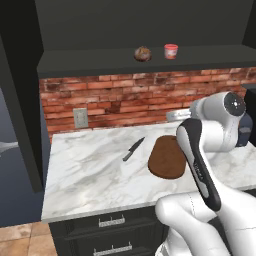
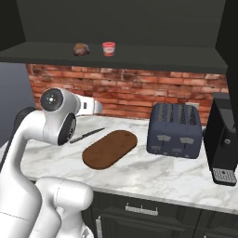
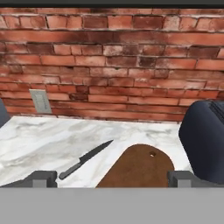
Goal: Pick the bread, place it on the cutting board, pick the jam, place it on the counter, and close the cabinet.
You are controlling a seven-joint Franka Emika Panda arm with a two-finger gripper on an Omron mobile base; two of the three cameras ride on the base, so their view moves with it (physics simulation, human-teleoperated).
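The bread [image 1: 142, 53] [image 2: 81, 49], a small mottled-brown roll, rests on the bottom shelf of the open cabinet [image 1: 140, 25] [image 2: 116, 21]. The jam [image 1: 171, 51] [image 2: 109, 48], a red jar with a pale label, stands just to its right. Below them the dark-brown oval cutting board [image 1: 167, 157] [image 2: 110, 148] [image 3: 140, 168] lies on the marble counter [image 1: 90, 170] [image 2: 158, 172] [image 3: 39, 140]. My gripper [image 3: 111, 179] is open and holds nothing. It hovers low over the counter, facing the brick wall, well below the shelf, with the board below its fingertips [image 3: 41, 178].
A black knife [image 1: 134, 148] [image 2: 87, 135] [image 3: 85, 159] lies left of the board. A dark-blue toaster [image 2: 174, 130] [image 3: 203, 140] stands to the board's right, with a black coffee machine [image 2: 225, 144] beyond it. The cabinet's open door [image 1: 20, 100] hangs at far left. A wall outlet [image 1: 80, 117] [image 3: 40, 100] is on the bricks.
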